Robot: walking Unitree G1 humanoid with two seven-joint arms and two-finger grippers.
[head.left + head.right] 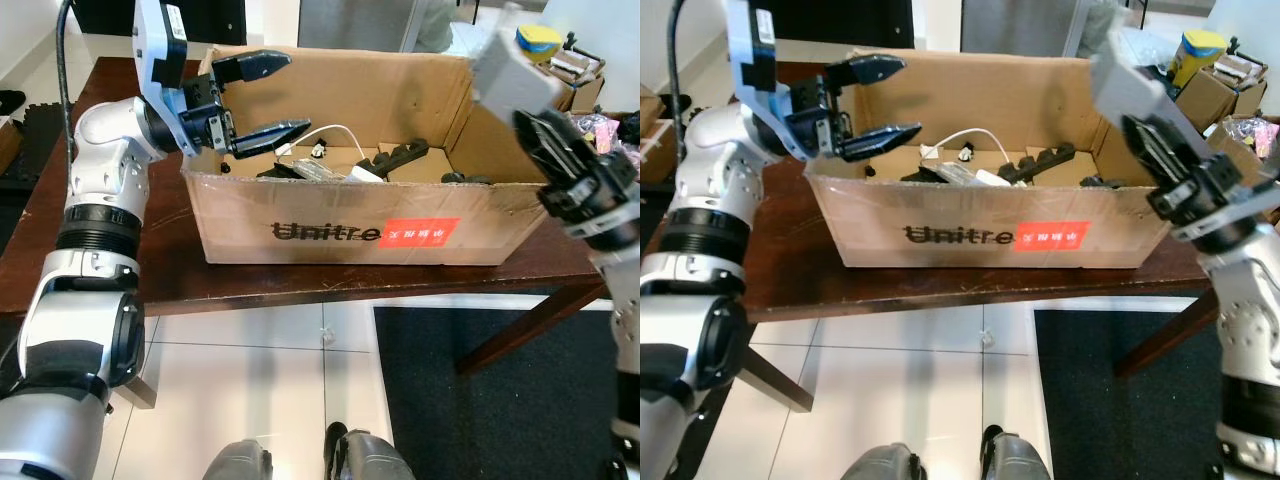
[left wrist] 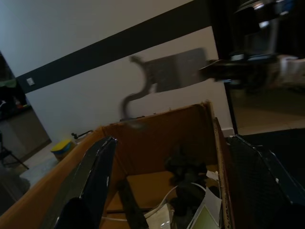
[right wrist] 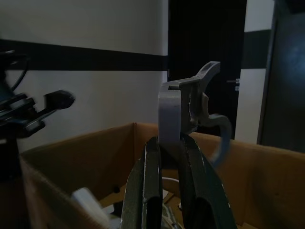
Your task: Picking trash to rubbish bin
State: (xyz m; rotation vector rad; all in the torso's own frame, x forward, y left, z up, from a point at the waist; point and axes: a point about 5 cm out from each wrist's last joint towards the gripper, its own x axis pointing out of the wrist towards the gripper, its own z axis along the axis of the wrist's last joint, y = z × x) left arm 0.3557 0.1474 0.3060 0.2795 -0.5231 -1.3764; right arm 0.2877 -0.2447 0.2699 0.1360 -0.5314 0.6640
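A cardboard box (image 1: 330,215) printed "Unitree" stands on a dark wooden table (image 1: 120,250). Inside it lie a white cable (image 1: 335,132), a white adapter (image 1: 362,173) and several black parts (image 1: 405,155). My left gripper (image 1: 292,92) hovers open over the box's left end, with nothing between its fingers (image 2: 95,176). My right gripper (image 1: 532,122) is raised above the box's right end, shut on a grey plastic piece (image 3: 181,109) with a curved hook. That grey piece (image 1: 510,72) sticks up past the fingertips.
A black mat (image 1: 470,400) covers the floor at the right, beside white tiles (image 1: 260,380). More boxes and a yellow-lidded container (image 1: 538,40) stand at the far right behind the table. The table's slanted leg (image 1: 520,330) reaches down to the mat.
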